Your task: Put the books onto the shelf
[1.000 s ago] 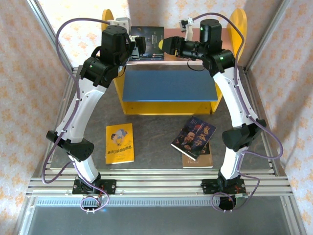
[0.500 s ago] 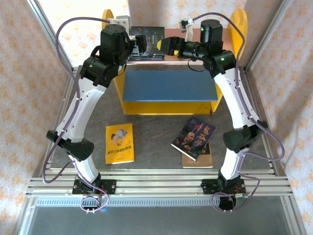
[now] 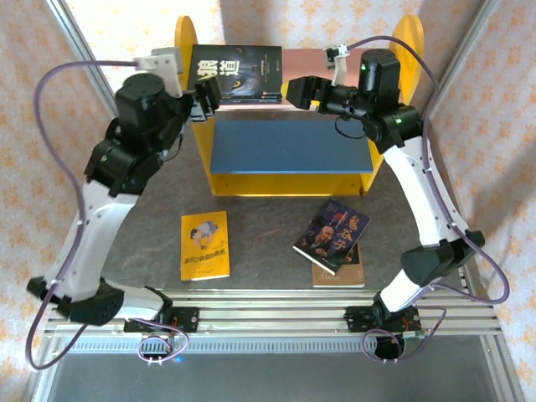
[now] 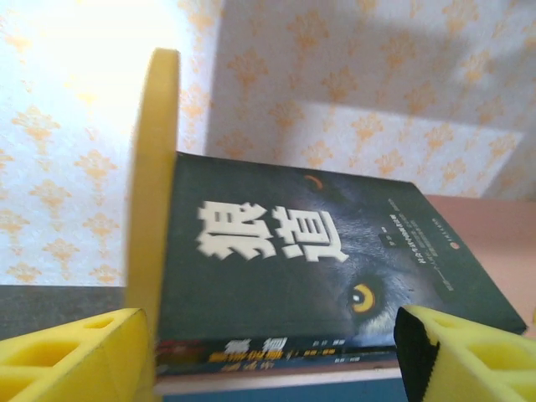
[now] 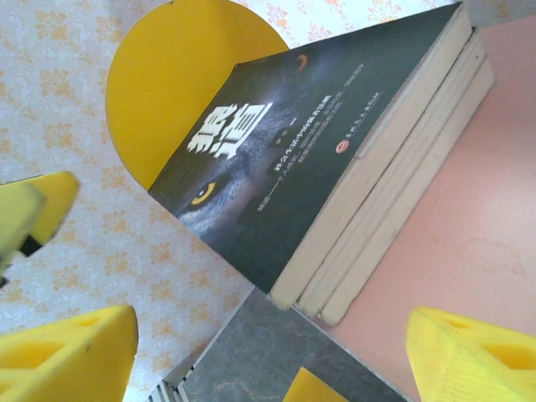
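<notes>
At the left end of the pink upper board (image 3: pixel 310 65) of the shelf (image 3: pixel 289 181), a stack of three books (image 3: pixel 239 74) is laid flat and set against the left yellow side panel (image 4: pixel 155 184). The top book (image 4: pixel 310 260) is dark, and a white Chinese title and a yellow animal eye are printed on its cover. The blue lower board (image 3: pixel 289 144) is seen below and in front of the pink one. The left gripper (image 3: pixel 203 96) is held just off the front left corner of the pink board, level with the stack. Its jaws are spread wide and nothing is grasped, the stack being seen beyond its yellow fingers (image 4: pixel 75 356). The right gripper (image 3: pixel 295 90) is held over the front edge of the pink board, just right of the stack and pointed toward it. Its jaws are likewise parted, with nothing between them. On the table (image 3: pixel 268 239), toward its near edge, three more books are found. A yellow book (image 3: pixel 205 244) is laid flat on the left side. On the right side a dark blue book (image 3: pixel 332 233) is laid askew on top of a brown book (image 3: pixel 342 276), of which the near edge and right corner are exposed.
</notes>
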Available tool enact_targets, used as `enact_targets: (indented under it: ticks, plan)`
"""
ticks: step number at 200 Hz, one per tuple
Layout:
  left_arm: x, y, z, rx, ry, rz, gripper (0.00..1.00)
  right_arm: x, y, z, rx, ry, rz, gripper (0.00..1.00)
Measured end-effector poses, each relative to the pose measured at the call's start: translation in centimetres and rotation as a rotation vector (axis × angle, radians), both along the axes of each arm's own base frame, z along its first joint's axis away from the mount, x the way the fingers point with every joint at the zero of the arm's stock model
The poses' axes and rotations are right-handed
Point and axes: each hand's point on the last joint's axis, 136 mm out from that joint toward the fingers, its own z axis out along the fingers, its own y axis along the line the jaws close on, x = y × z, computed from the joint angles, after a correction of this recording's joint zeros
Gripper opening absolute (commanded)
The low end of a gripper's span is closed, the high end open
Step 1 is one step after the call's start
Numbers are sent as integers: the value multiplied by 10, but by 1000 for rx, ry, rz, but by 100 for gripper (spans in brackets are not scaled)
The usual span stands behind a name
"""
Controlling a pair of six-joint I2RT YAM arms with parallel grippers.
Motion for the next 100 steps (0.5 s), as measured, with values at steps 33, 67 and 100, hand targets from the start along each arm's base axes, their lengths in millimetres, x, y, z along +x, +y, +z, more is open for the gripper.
enact_targets:
  ticks: [33,67,100]
  plan:
    - [-21,8,14,-33,-38,-10,79,-1,-1,2,9,-10,-5,82]
    - [-8,-6,-6,-20,25,-52,80,-2,2,9,35,-24,13,79]
    - [10,-24,-35,-1,114,-96,80,-5,13,8,44,-19,56,78]
